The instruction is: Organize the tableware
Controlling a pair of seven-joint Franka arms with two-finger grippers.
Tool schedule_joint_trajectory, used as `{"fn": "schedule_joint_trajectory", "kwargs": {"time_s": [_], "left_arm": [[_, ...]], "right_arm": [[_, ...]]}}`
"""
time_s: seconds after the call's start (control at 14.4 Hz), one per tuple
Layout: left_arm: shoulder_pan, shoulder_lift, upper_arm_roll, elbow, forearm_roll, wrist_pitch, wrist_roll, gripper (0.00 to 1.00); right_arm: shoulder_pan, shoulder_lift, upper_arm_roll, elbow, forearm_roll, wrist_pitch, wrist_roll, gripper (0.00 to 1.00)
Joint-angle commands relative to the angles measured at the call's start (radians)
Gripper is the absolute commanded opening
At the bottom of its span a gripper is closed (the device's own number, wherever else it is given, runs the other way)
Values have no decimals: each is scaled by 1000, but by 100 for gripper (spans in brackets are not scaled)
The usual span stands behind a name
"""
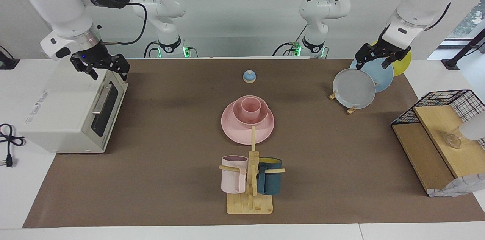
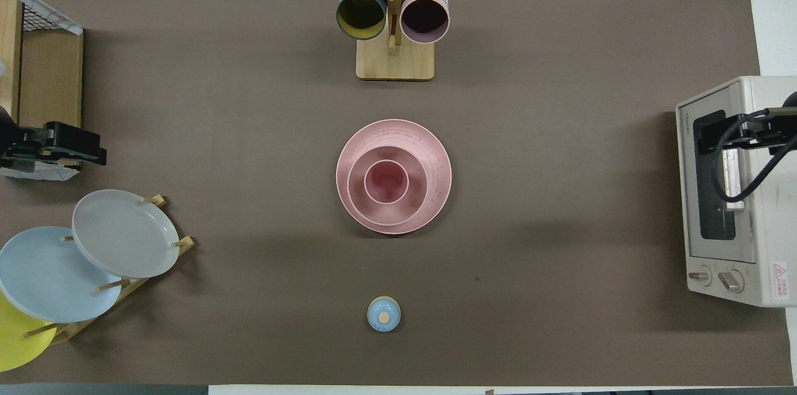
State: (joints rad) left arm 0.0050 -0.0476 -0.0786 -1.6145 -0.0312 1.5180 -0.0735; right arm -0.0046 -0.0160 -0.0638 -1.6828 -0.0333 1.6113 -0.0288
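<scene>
The pink plate (image 1: 231,130) lies at the middle of the table. The pink bowl (image 1: 238,114) sits on it and the small pink cup (image 1: 251,108) stands upright in the bowl. The overhead view shows the plate (image 2: 437,152), the bowl (image 2: 357,197) and the cup (image 2: 386,182) nested. My left gripper (image 1: 373,64) is open and empty, raised over the plate rack; it also shows in the overhead view (image 2: 68,146). My right gripper (image 1: 108,74) is open and empty, raised over the toaster oven, also in the overhead view (image 2: 722,133).
A mug tree (image 1: 250,202) with a pale-pink mug (image 1: 234,175) and a teal mug (image 1: 269,181) stands farther from the robots than the plate. A rack holds grey (image 1: 354,88), blue (image 1: 380,75) and yellow (image 1: 403,62) plates. A toaster oven (image 1: 72,111), a small blue bell (image 1: 249,76) and a wire-and-wood shelf (image 1: 435,134) are present.
</scene>
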Motion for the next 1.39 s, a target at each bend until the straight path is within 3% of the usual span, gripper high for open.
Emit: {"fn": "schedule_joint_trajectory", "kwargs": {"time_s": [0.0, 0.28, 1.32], "left_arm": [[13, 43, -3, 65, 24, -47, 3, 100], [20, 12, -7, -18, 21, -7, 12, 100], [81, 14, -67, -12, 11, 1, 7, 100]], "right_arm": [[-11, -12, 4, -2, 16, -16, 4, 100], [-11, -12, 4, -2, 16, -16, 4, 100], [-11, -13, 4, -2, 16, -16, 4, 100]]}}
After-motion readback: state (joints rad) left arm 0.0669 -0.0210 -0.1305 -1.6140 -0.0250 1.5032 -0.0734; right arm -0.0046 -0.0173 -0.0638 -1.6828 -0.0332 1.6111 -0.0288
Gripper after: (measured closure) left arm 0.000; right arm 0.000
